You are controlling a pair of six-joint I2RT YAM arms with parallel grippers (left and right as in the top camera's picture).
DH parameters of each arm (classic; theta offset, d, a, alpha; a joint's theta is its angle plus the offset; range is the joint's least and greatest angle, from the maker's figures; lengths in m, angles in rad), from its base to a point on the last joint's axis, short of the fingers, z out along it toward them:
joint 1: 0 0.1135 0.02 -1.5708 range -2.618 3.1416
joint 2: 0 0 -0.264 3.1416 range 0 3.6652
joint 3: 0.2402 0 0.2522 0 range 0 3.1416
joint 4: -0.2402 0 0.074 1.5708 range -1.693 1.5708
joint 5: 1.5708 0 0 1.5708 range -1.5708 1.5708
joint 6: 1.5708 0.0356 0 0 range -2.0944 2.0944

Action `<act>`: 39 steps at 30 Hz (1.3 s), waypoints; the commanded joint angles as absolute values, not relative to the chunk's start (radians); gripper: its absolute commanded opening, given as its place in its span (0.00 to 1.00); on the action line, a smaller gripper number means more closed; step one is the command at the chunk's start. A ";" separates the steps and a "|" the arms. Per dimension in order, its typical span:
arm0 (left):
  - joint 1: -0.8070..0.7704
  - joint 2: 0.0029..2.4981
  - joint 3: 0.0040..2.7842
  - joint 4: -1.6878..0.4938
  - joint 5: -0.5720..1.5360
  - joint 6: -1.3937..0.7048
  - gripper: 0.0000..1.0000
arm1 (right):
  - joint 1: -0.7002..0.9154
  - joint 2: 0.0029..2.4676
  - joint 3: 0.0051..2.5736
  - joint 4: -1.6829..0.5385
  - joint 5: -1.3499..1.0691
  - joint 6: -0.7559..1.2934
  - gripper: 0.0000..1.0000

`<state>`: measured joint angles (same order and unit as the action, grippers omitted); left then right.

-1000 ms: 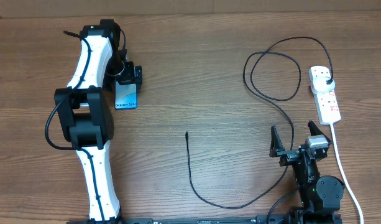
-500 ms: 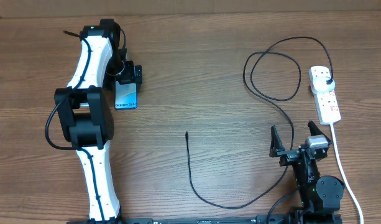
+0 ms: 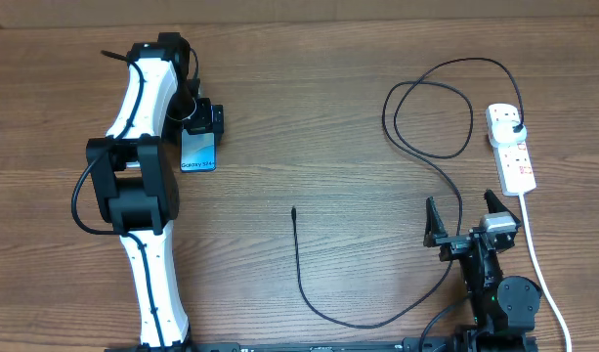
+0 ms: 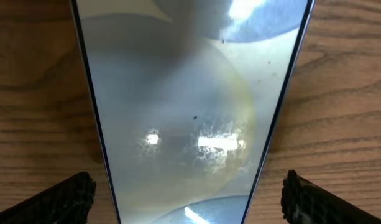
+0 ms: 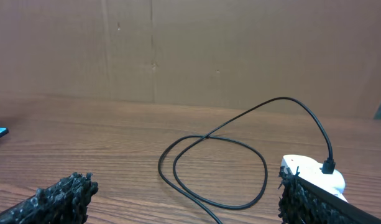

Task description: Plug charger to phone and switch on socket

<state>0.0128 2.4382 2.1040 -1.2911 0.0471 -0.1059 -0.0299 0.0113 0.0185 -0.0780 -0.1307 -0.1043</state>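
Observation:
The phone (image 3: 198, 151) lies flat on the table at the left, its light blue screen up. My left gripper (image 3: 200, 121) hovers over the phone's far end, open, one finger on each side of the phone (image 4: 190, 112) without touching it. The black charger cable (image 3: 309, 293) runs from its connector tip (image 3: 293, 210) at the table's middle, loops right and ends in a plug seated in the white socket strip (image 3: 511, 147). My right gripper (image 3: 467, 220) is open and empty near the front right, above the cable (image 5: 209, 180), with the socket (image 5: 308, 171) ahead of it.
The socket's thick white cord (image 3: 543, 284) runs down the right side toward the front edge. A brown cardboard wall (image 5: 190, 50) stands behind the table. The cable's loops (image 3: 431, 122) lie between the socket and the table's middle.

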 commanded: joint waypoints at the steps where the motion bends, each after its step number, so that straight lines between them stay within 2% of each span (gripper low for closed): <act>1: 0.006 2.448 2.097 -1.285 0.034 -0.121 1.00 | -0.023 0.005 0.008 -0.073 -0.128 -0.097 1.00; 39: 0.006 2.450 2.032 -1.218 0.036 -0.128 1.00 | -0.023 0.005 0.008 -0.073 -0.128 -0.097 1.00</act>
<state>0.0128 2.4378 2.0560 -1.2255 0.0322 -0.1081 -0.0299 0.0113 0.0185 -0.0780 -0.1307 -0.1047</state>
